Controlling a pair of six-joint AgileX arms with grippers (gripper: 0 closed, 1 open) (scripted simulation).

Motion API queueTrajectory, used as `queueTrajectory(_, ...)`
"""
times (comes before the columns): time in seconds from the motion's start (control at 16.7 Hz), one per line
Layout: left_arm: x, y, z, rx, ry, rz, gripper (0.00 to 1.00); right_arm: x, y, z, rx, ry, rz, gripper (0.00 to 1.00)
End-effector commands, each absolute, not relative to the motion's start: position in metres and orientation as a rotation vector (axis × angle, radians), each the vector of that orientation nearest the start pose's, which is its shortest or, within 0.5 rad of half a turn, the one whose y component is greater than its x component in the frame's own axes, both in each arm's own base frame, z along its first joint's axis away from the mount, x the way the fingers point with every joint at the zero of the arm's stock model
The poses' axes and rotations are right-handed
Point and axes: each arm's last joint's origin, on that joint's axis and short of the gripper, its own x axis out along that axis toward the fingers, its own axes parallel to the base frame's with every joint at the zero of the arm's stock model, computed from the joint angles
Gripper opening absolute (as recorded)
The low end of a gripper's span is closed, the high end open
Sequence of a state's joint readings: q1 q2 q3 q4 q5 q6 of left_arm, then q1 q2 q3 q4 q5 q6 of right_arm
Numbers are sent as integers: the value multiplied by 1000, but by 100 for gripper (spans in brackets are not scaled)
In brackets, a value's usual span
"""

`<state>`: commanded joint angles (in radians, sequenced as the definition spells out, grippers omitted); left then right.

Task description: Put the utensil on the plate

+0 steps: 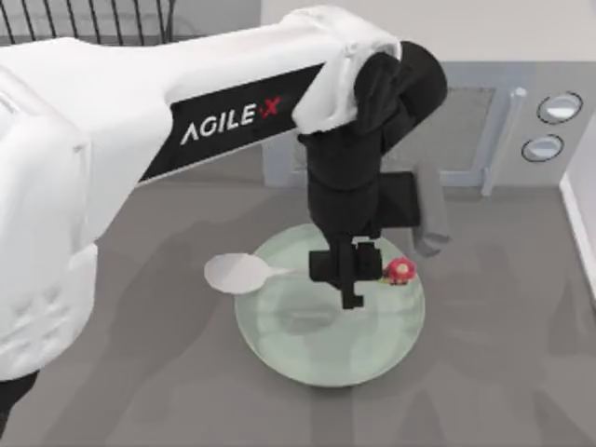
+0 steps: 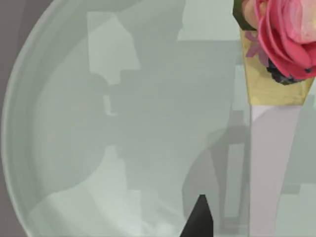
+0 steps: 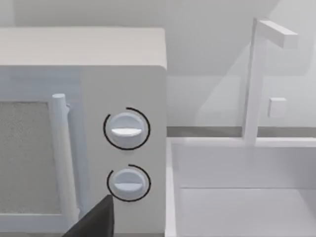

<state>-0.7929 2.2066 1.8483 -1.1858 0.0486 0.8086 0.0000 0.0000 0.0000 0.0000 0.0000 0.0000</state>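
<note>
Grey table (image 1: 140, 391), spoon (image 1: 244, 272) over plate (image 1: 372, 358)

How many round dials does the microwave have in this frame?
2: both on the microwave front panel beside its door handle, the upper dial directly above the lower dial. None looks hidden.

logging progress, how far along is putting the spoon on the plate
Nearly done. The spoon is still above the plate, red knob over it, bowl overhanging the left rim. The left hand is at the handle; grip unclear. Left: confirm the grip, shift the spoon right, lower it, release and withdraw. The right arm is parked by the microwave.
</note>
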Motion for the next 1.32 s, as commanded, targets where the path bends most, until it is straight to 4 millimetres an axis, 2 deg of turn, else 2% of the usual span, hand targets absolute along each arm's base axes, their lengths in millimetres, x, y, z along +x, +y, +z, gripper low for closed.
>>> queueTrajectory(0.66,288,-333,190,1203,970,-1365,0,106,-1,160,0,0,0,100)
queueTrajectory(1.02,296,-327,188,1191,974,-1311,0,106,-1,160,0,0,0,100)
queueTrajectory(1.32,308,-314,173,1179,1060,-1250,0,106,-1,160,0,0,0,100)
